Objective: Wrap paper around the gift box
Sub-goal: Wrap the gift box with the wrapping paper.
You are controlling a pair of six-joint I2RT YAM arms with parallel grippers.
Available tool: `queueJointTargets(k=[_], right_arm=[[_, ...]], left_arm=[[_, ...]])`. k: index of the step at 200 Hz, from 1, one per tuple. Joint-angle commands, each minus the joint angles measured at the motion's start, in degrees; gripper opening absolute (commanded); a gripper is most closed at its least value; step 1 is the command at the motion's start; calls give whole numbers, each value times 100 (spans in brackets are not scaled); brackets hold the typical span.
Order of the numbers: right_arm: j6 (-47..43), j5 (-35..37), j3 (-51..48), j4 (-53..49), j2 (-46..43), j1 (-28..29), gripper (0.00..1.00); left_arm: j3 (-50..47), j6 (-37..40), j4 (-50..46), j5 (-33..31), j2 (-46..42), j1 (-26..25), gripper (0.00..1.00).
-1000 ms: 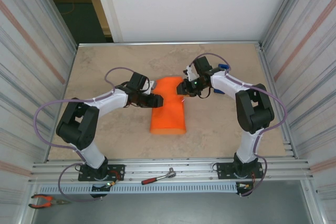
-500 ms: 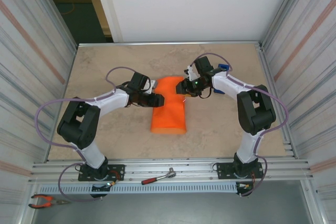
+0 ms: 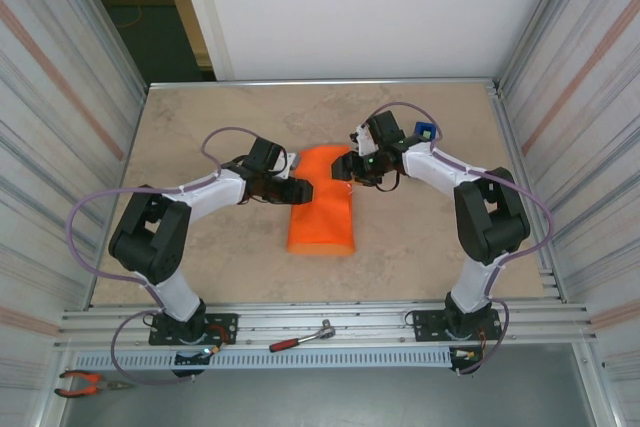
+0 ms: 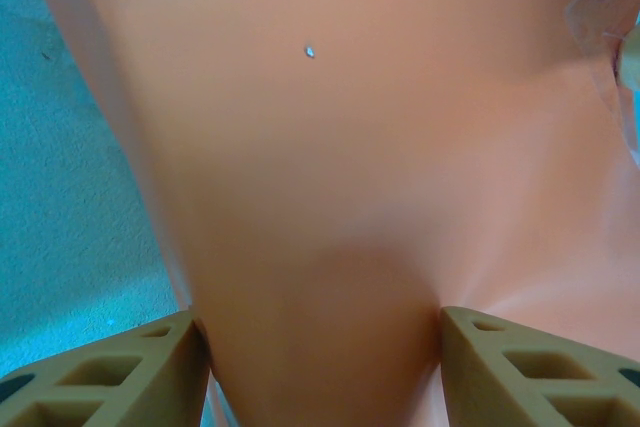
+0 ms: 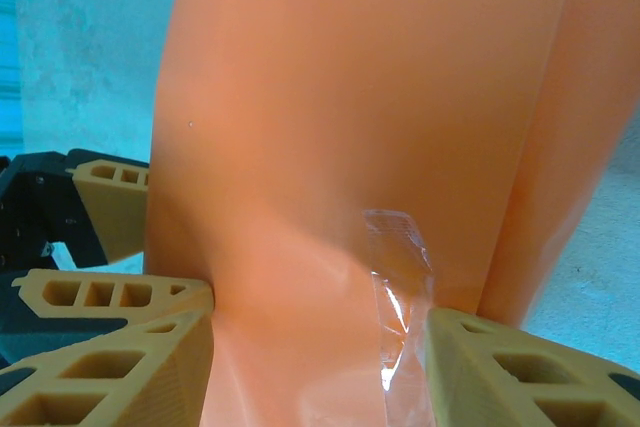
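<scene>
Across the middle of the tan surface, running from 12 down toward 6 o'clock, lies the paper, a bright orange sheet already closed round into a long parcel. The gift box is hidden inside it, presumably at the far end where both arms meet. Since a second ago the right arm has shifted slightly, its elbow swinging out toward 3 o'clock and its wrist drawing a touch toward 6, while the left arm and the parcel have stayed put. I read that as the right side easing off after pressing a seam, so the wrap looks well along, though the end at 6 o'clock seems not yet folded. The left pincer, at the parcel's 9 o'clock flank, is about half open and clamped on the paper, which fills the gap between its tan fingers. The right pincer, at 2 o'clock of the parcel, straddles the orange skin at a similar width; whether it grips I cannot tell. The paper is smooth and plain, and it carries a strip of clear tape, crinkled and partly lifted, just beside the right pincer's finger
</scene>
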Motion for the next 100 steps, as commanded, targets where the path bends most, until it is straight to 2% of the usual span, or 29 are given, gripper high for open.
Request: queueJointTargets(k=[1,100], right_arm=[[278,526,-127,-178,-149,36,57],[516,1211,23,-422,-173,306,62]], left_arm=[[-275,121,-823,-873,473,-51,58],[-283,118,-820,-875,481,-56,58]])
